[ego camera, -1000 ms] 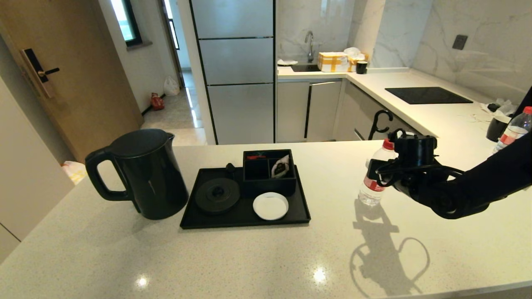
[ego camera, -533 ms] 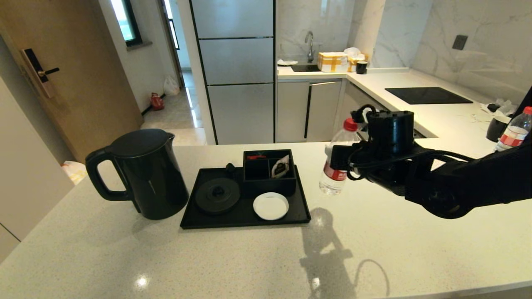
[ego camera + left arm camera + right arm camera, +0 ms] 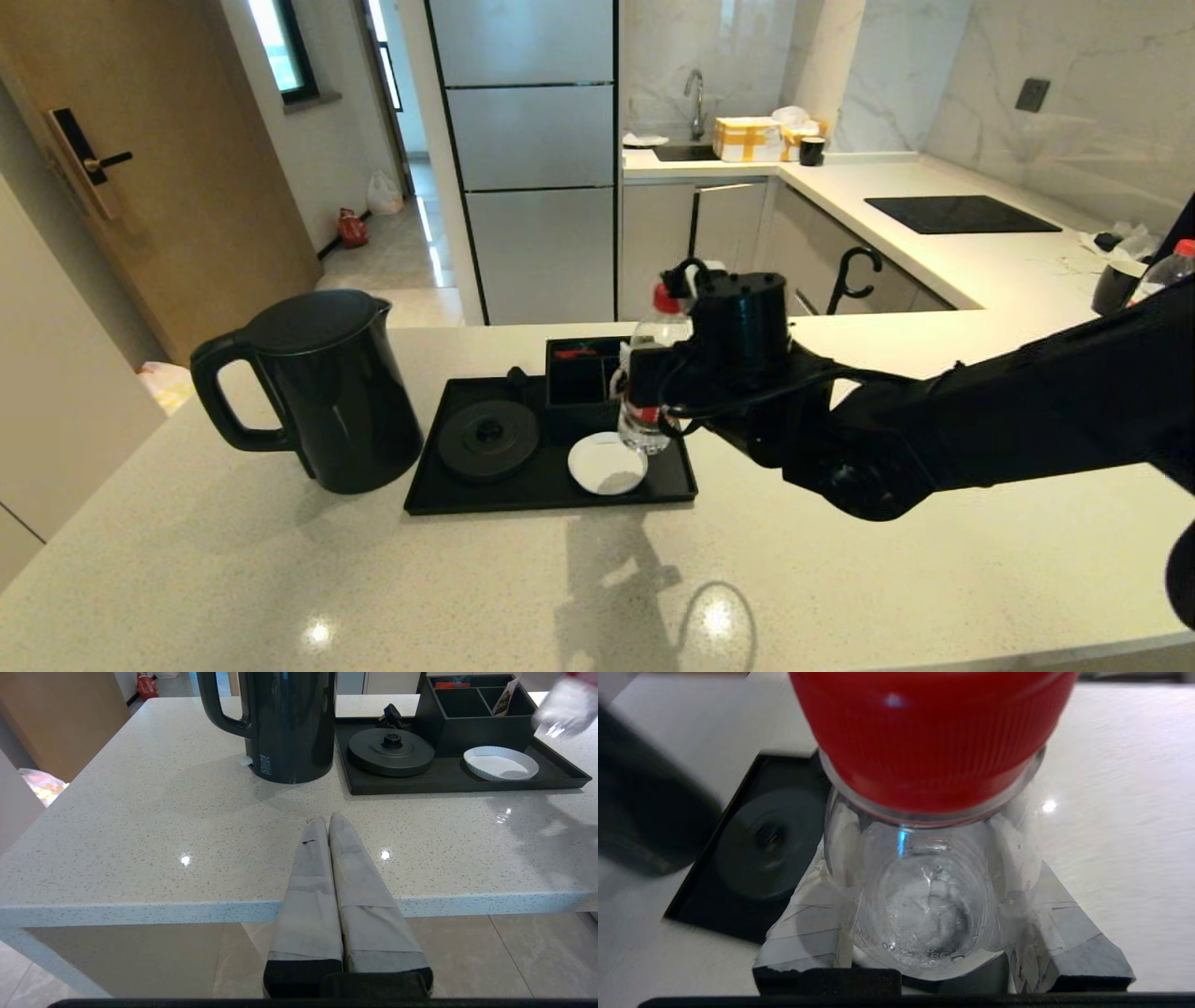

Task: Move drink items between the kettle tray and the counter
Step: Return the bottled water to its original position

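Since a second ago the water bottle (image 3: 644,392) has travelled from the bare worktop (image 3: 840,560) to above the kettle tray (image 3: 523,495), just over its white coaster (image 3: 602,467). The right end effector (image 3: 653,387) clamps the bottle's body, red cap up. The kettle (image 3: 317,392) stands beside the tray on the worktop. The left end effector (image 3: 327,823), fingers pressed together, hangs at the worktop's near edge.

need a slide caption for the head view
Right gripper carries the water bottle above the tray's white coaster.
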